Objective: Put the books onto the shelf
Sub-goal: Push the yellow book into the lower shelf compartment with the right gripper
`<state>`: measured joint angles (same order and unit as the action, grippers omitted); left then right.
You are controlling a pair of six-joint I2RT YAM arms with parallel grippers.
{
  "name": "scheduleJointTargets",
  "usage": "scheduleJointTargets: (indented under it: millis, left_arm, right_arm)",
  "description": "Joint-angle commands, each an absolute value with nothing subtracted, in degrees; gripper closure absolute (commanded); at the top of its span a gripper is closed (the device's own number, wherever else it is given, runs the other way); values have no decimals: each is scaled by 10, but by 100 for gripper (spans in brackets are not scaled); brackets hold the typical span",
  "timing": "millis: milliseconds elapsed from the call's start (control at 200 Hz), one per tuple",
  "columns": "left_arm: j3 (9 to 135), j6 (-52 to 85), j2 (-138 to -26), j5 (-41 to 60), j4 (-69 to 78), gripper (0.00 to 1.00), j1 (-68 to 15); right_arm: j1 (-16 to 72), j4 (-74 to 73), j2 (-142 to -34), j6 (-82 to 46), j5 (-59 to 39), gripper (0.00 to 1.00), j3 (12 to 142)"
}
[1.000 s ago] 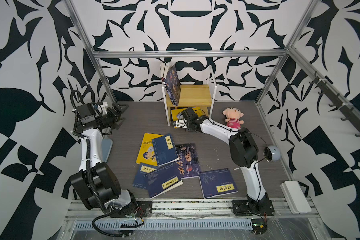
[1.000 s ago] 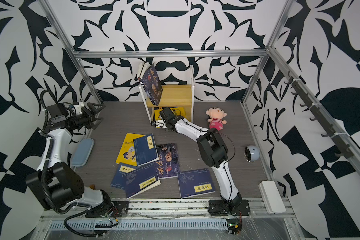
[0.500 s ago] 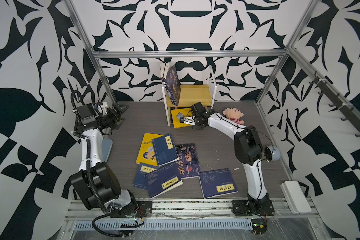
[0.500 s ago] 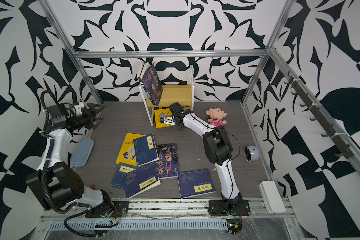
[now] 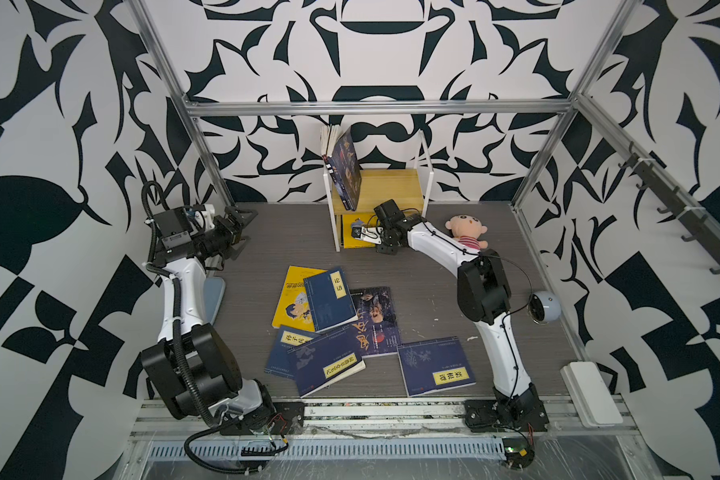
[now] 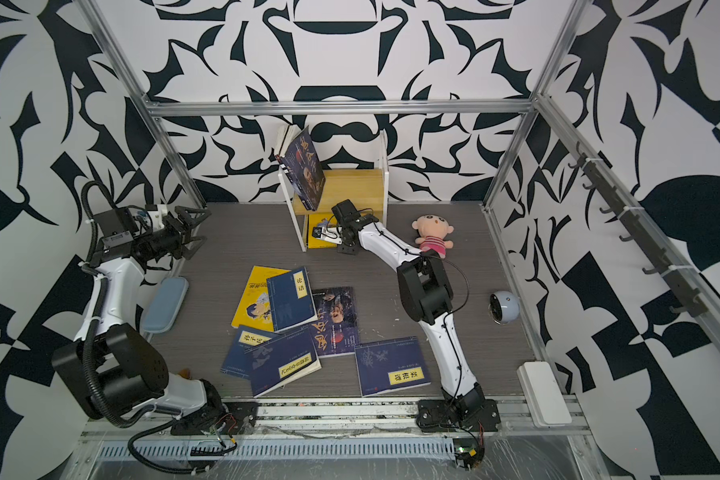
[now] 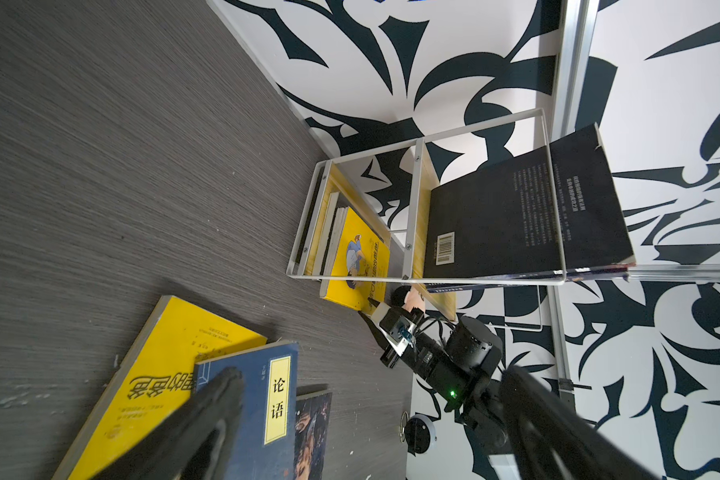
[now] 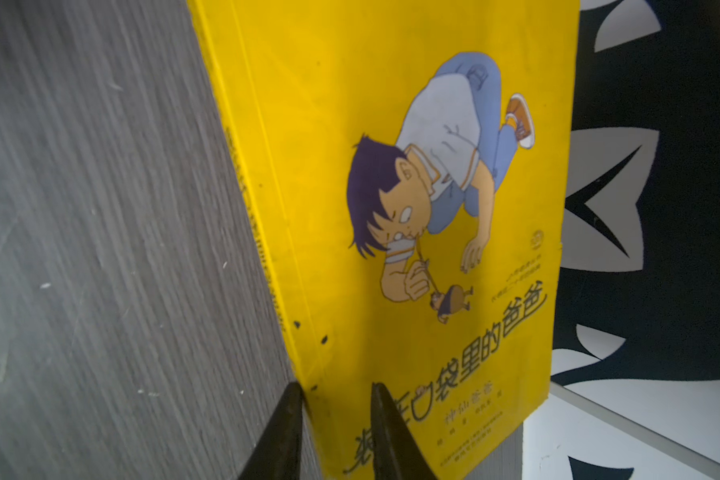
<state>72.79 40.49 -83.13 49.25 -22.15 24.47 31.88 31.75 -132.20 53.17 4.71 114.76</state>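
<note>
Top views both show the grey wood-grain table (image 5: 267, 232), boxed in on three sides by black-and-white patterned walls in an aluminium frame. Bare tabletop lies between the shelf (image 5: 391, 187) and the book pile, and along the left side.

The shelf stands at the middle of the back wall, with light wooden boards in a thin white wire frame. On its upper board a dark book (image 5: 346, 166) leans tilted against the left end. The rest of that board is bare.

Six thin paperbacks lie flat and overlapping near the table's middle. Among them are a navy labelled book (image 5: 327, 303) on top of a second yellow book (image 5: 292, 291), and a dark calligraphy book (image 5: 375, 324) beside them.

A pink plush doll (image 5: 466, 232) sits right of the shelf, beside the right arm.

The left gripper (image 5: 246, 232) hangs near the left wall, jaws spread wide and empty, well apart from every book.

The yellow cartoon book (image 8: 329, 124) stands glossy and smooth in the shelf's lower tier, jutting out at the front. The right gripper (image 8: 335, 386) straddles its near corner, one black finger at the spine and one over the cover, with a narrow gap between them. Whether they pinch it cannot be told.
</note>
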Motion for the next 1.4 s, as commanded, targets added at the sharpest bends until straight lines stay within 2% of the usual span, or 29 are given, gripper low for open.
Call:
scheduleJointTargets:
  millis: [0,340,570,630,840,980,1115,1395]
  left_arm:
    - [719,397,-824,490,-222,0,247]
    - [716,397,-818,487,-222,0,246]
    - [711,391,-806,482,-223,0,247]
    - [711,389,-806,481,-225,0,246]
    - [712,387,-810,479,-224,0,246]
    - [714,387,-812,479,-224,0,246]
    - [714,387,-814,479,-224,0,246]
    - [712,383,-811,476,-225,0,245]
  right_arm:
    - [321,309,-1317,514,35,72,1176]
    - [321,297,-1333,518,24,81,1196]
    - [323,297,-1342,507,2,83,1209]
    - [324,309,-1337,508,2,79,1211]
    - [317,341,-1282,515,-14,51,1166]
    - [307,334,-1270,516,-11,44,1137]
    - [304,323,-1292,520,8,46,1143]
    - [303,308,-1333,505,6,63,1191]
